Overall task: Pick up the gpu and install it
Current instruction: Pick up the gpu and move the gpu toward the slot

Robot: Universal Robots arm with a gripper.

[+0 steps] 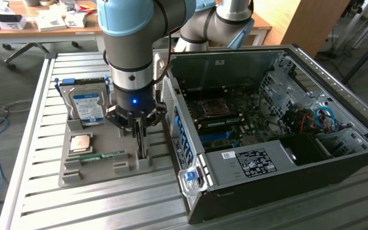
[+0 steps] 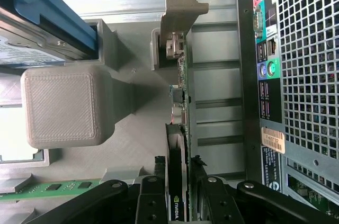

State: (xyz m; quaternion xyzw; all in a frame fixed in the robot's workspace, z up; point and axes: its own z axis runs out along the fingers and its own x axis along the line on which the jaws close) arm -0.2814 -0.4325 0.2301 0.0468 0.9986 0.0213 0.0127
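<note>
The gpu (image 2: 181,108) stands on edge in a slot of the grey holder tray (image 1: 101,139). Its grey metal end bracket (image 2: 183,7) is at the far end from the camera. In the exterior view the gpu (image 1: 142,149) is a thin dark card directly under my wrist. My gripper (image 1: 141,138) has come straight down over it. In the wrist view my gripper (image 2: 179,184) has one finger pressed against each face of the card, shut on it. The card still sits in its slot.
The tray also holds a hard drive (image 1: 86,105) with a blue-white label, a CPU (image 1: 82,143) and a green memory stick (image 1: 104,156). The open computer case (image 1: 267,124) stands close beside the tray, its rear panel (image 2: 296,75) near the card. All rests on a slatted metal table (image 1: 43,201).
</note>
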